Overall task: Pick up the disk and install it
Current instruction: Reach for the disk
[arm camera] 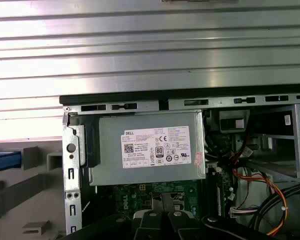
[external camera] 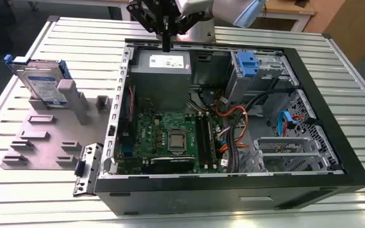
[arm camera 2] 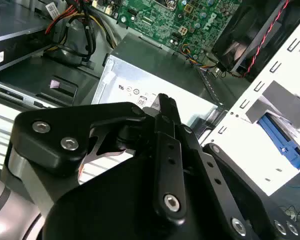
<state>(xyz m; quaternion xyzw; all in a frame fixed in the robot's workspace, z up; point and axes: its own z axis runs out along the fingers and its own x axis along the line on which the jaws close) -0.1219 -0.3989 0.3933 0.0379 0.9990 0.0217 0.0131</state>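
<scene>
Above PSU box (external camera: 162,76) in open PC case (external camera: 233,192): my gripper (external camera: 167,46), fingers closed together, nothing held. Disk (external camera: 44,85) standing on grey fixture (external camera: 40,142), exterior view's left.

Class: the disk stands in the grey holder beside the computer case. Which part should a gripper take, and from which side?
Probably the upper edge of the disk, pinched across its two flat faces, coming straight down from above. It stands on edge with its lower part seated in the grey holder, so only the top stands free.
</scene>
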